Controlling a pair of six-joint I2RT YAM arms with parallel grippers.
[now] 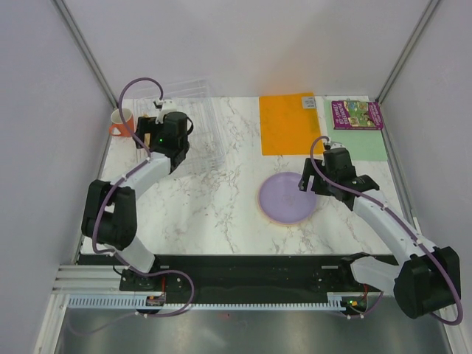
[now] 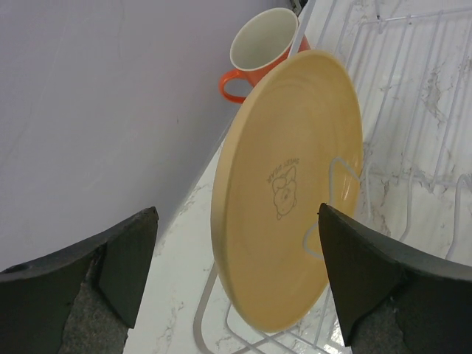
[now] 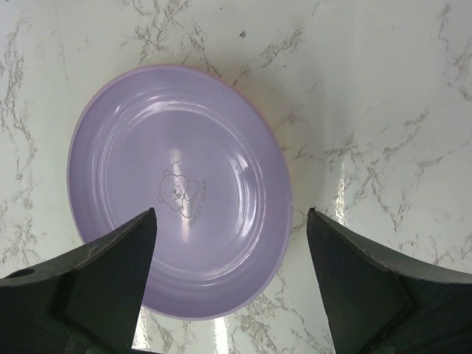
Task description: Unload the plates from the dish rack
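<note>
Standing on edge in the wire slots of the clear dish rack (image 1: pixel 203 103), a yellow-orange plate (image 2: pixel 287 184) with a small bear print faces the left gripper (image 2: pixel 237 221), which is spread wide and holds nothing. Directly beneath the right gripper (image 3: pixel 230 217), equally wide and empty, a glossy purple plate (image 3: pixel 177 147) lies flat.

White arms (image 1: pixel 147 174), black joints (image 1: pixel 110 214), purple cables (image 1: pixel 137 82); left end effector (image 2: pixel 237 221) black.
</note>
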